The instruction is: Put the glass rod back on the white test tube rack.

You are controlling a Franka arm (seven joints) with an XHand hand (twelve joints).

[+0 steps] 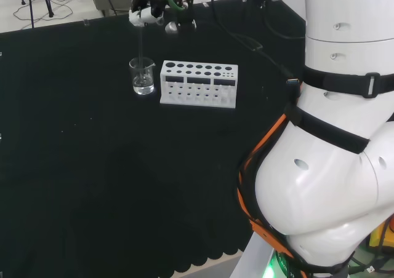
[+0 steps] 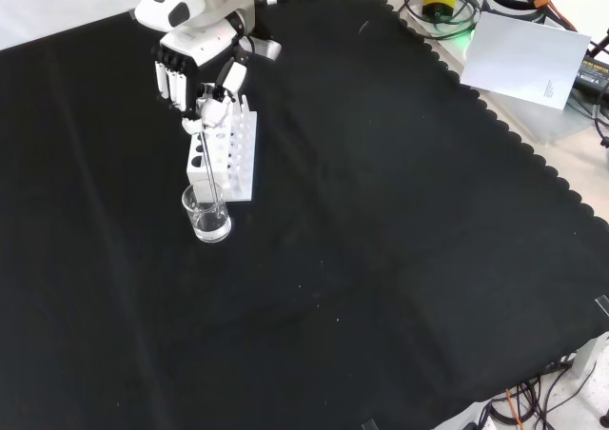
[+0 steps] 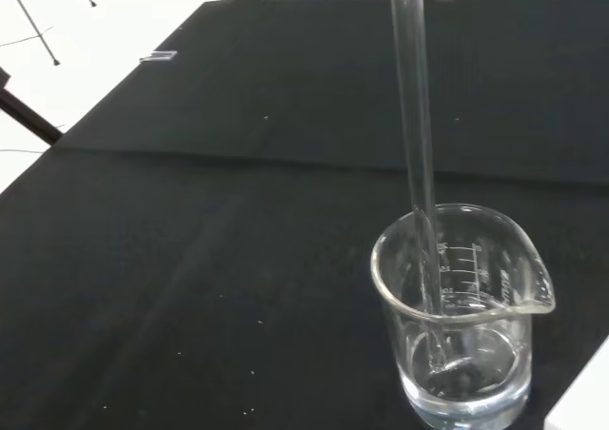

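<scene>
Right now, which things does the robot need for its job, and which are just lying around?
For the job:
glass rod, lower end inside the beaker
white test tube rack
hand, holding the rod
beaker

Just lying about:
white sheet beyond the cloth's edge

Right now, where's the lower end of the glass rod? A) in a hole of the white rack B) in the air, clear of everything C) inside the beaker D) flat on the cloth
C: in the wrist view the glass rod runs down into the beaker, its tip near the bottom; the white rack stands beside the beaker.
</scene>
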